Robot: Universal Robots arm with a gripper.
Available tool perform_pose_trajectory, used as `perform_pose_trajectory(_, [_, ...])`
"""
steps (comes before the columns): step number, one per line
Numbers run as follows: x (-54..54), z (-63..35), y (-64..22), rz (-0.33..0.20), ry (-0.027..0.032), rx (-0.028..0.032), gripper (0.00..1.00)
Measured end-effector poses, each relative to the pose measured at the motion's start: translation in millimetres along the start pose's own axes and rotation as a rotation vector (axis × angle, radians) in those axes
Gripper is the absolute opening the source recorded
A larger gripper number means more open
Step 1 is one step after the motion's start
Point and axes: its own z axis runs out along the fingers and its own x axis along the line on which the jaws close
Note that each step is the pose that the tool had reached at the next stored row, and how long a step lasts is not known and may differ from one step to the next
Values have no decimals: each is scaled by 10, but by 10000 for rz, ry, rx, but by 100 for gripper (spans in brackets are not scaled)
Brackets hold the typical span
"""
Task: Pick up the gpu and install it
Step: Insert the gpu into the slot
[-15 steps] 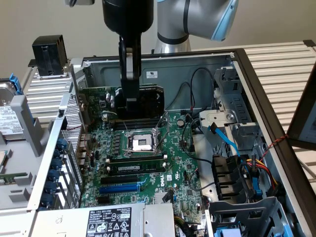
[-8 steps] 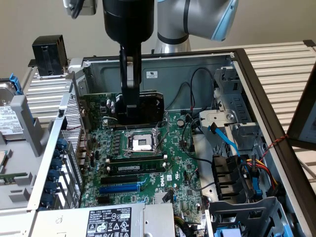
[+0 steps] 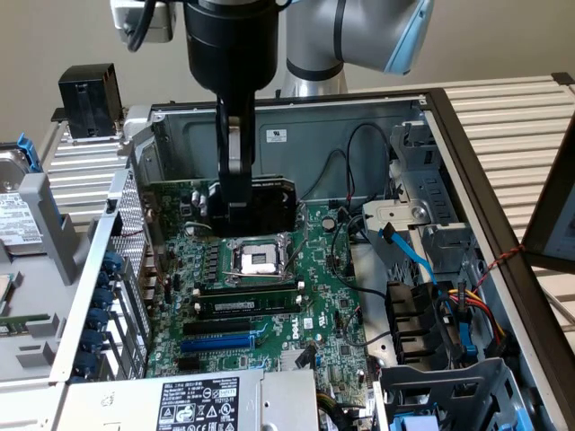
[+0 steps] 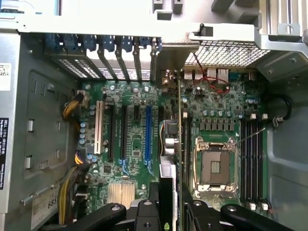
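Note:
The gpu (image 3: 269,203) hangs inside the open computer case, its black shroud high above the green motherboard (image 3: 305,305), between the blue slot and the CPU socket (image 3: 259,260). My gripper (image 3: 237,208) comes straight down from above and is shut on the card's shroud. In the wrist view the gpu (image 4: 167,187) is seen edge-on between my two fingers (image 4: 144,216). Its silver end bracket (image 4: 169,60) reaches toward the case's rear slot openings. It hovers over the motherboard (image 4: 134,139), between the blue slot (image 4: 148,134) and the CPU socket (image 4: 215,166).
A RAM stick (image 3: 247,303) sits in a slot near the socket. The power supply (image 3: 189,400) lies at the near edge, and a drive cage with coloured cables (image 3: 449,314) fills the exterior view's right. Blue slot latches (image 4: 110,45) line the rear wall. Case walls (image 3: 359,135) surround the board.

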Motion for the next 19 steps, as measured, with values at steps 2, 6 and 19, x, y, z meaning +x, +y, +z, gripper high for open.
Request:
perform_pose_trajectory(2, [1, 14, 4, 7, 57, -13, 27])
perform_pose_trajectory(6, [14, 58, 26, 14, 121, -30, 27])
perform_pose_trajectory(19, [58, 296, 78, 73, 109, -26, 27])
